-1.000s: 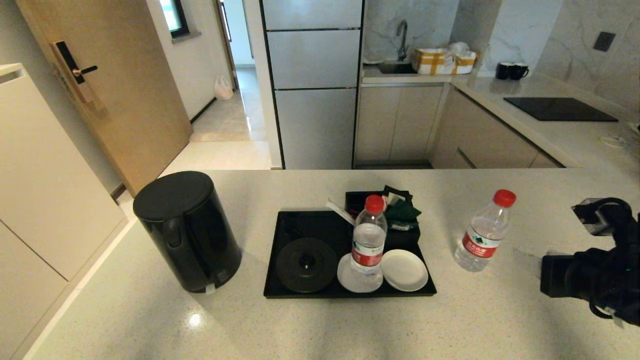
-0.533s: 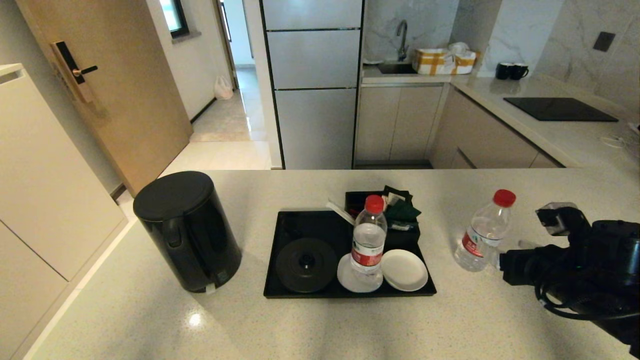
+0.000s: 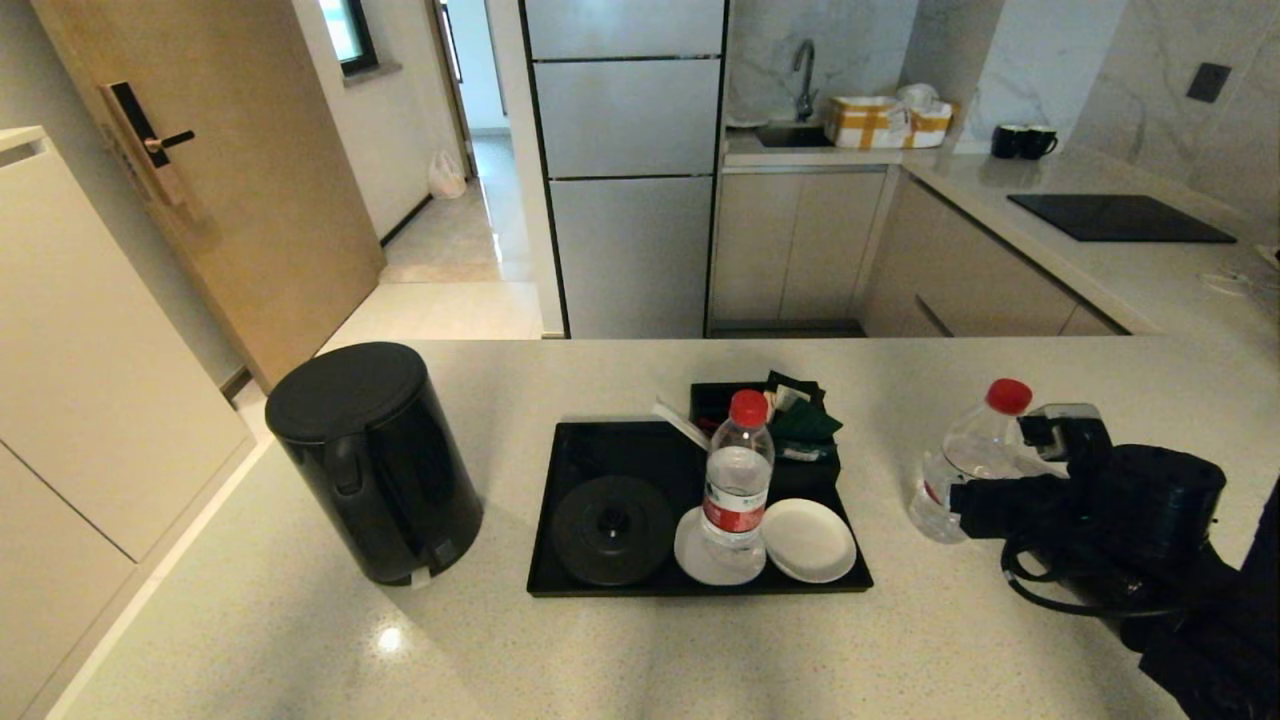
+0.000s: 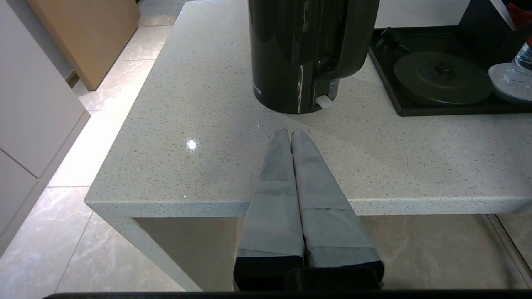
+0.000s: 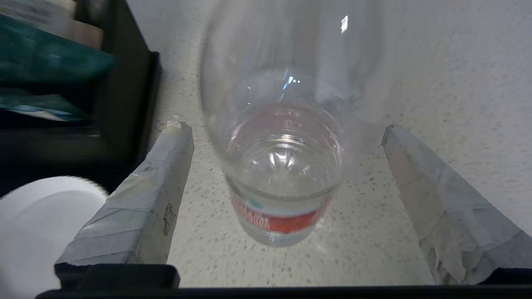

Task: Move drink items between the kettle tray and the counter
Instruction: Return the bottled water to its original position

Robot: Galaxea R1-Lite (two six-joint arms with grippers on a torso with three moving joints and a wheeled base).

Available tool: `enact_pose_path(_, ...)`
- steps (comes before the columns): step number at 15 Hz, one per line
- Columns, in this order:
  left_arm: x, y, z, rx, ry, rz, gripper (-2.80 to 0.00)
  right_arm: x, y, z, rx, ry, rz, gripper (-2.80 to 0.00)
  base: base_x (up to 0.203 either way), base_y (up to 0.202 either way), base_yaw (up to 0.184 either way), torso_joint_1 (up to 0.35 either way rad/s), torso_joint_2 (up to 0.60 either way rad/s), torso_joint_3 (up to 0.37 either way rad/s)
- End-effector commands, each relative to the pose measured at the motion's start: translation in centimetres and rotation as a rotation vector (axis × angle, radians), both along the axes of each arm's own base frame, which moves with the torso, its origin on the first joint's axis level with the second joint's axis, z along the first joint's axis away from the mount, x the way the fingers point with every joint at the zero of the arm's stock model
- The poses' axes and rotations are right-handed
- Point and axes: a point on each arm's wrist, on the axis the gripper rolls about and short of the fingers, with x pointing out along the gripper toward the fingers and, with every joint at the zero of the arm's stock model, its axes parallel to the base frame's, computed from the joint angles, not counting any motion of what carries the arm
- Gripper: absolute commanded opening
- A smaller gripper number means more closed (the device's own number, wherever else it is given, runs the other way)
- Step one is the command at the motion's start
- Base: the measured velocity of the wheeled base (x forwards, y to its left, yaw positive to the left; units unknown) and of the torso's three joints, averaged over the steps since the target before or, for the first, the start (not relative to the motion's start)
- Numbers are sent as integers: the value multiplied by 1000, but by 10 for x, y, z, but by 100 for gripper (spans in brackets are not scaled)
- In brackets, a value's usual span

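The tall black kettle (image 3: 375, 460) stands on the beige counter (image 3: 640, 650), left of the black kettle tray (image 3: 620, 450) with its empty round base disc (image 3: 612, 528). One red-capped water bottle (image 3: 737, 480) stands on a saucer in the tray. A second bottle (image 3: 965, 450) stands on the counter to the right. My right gripper (image 3: 975, 495) is open around its lower body; the wrist view shows the bottle (image 5: 282, 166) between the spread fingers (image 5: 145, 199), not touched. My left gripper (image 4: 290, 133) is shut and empty, low over the counter's front edge, short of the kettle (image 4: 307, 54).
A black box of sachets (image 3: 790, 430) sits at the tray's far corner. A second white saucer (image 3: 810, 540) lies beside the tray bottle. The counter's left edge (image 4: 124, 199) drops to the floor. Behind are the cooktop counter (image 3: 1120, 217) and black mugs (image 3: 1022, 142).
My right arm has swung left across the counter until its open fingers stand either side of the counter bottle. The bottles, kettle and tray have stayed put.
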Motion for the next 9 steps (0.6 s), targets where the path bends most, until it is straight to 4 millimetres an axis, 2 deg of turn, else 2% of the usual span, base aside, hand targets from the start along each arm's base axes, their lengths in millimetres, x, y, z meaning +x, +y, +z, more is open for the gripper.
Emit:
enact_pose_path(1, 0, 0, 0, -1, -1, 0, -280, 10, -1, -13, -1, 25, -11, 0, 0, 0, 0, 0, 0, 0)
enact_pose_path(5, 0, 0, 0, -1, -1, 0, -280, 28, -2, -12, 26, -19, -26, 0, 0, 0, 0, 0, 0, 0)
enact_pose_path(6, 0, 0, 0, -1, -1, 0, -280, 34, -2, -13, 36, -28, -32, -280, 0, 0, 0, 0, 0, 0)
enact_pose_path(9, 0, 0, 0, -2, 0, 0, -280, 40, -1, -12, 59, -48, -34, -280, 0, 0, 0, 0, 0, 0)
